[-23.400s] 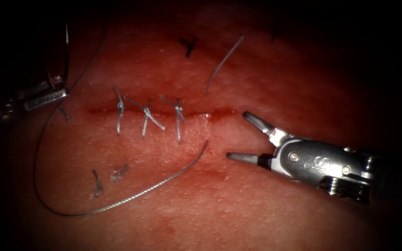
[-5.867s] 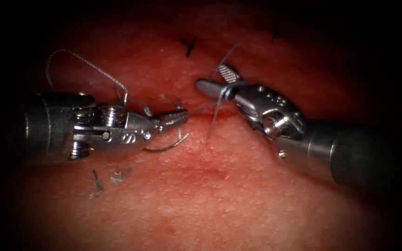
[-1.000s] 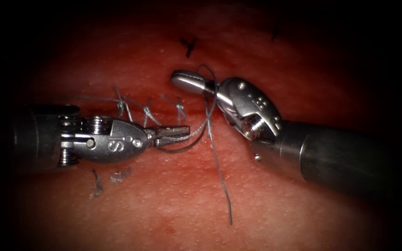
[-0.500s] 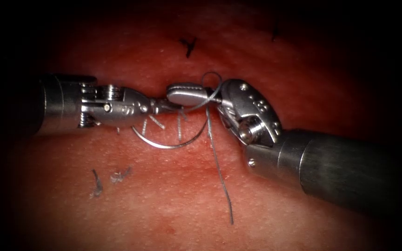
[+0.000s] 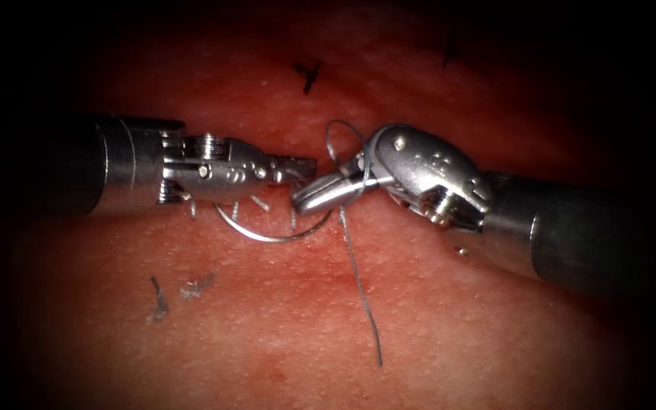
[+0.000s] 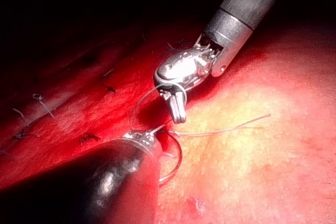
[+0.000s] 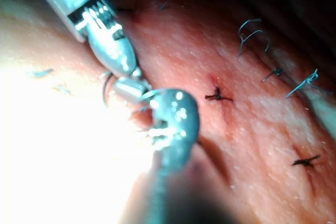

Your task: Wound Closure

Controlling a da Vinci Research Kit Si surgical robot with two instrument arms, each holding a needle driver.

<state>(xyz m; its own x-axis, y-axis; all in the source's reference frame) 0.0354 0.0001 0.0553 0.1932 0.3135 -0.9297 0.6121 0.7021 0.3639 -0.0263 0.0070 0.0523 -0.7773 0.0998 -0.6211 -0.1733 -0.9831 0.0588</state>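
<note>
On the tissue [image 5: 434, 334], my left tool [image 5: 301, 165] comes in from the left, its jaws shut on the thread just over the earlier stitches [image 5: 256, 202]. The curved needle [image 5: 267, 238] lies free on the surface below that tool and is not in the tissue. My right tool [image 5: 303, 201] points down and left with its jaws shut, tip close under the left tool's tip. A loop of thread [image 5: 333, 130] is wrapped round its jaws. The free thread tail [image 5: 362, 296] runs down from under them. In the left wrist view the right tool [image 6: 179, 114] hangs beside the needle [image 6: 180, 156].
Cut ends of thread [image 5: 159, 300] lie on the tissue at lower left. Dark stitch marks [image 5: 309, 74] sit farther back. Both shafts crowd the middle of the cut. Older knotted stitches [image 7: 218, 96] dot the tissue in the right wrist view.
My left tool has slid right. My right tool's jaws have swung from pointing up-left to down-left, the loop still round them. The needle barely moved.
</note>
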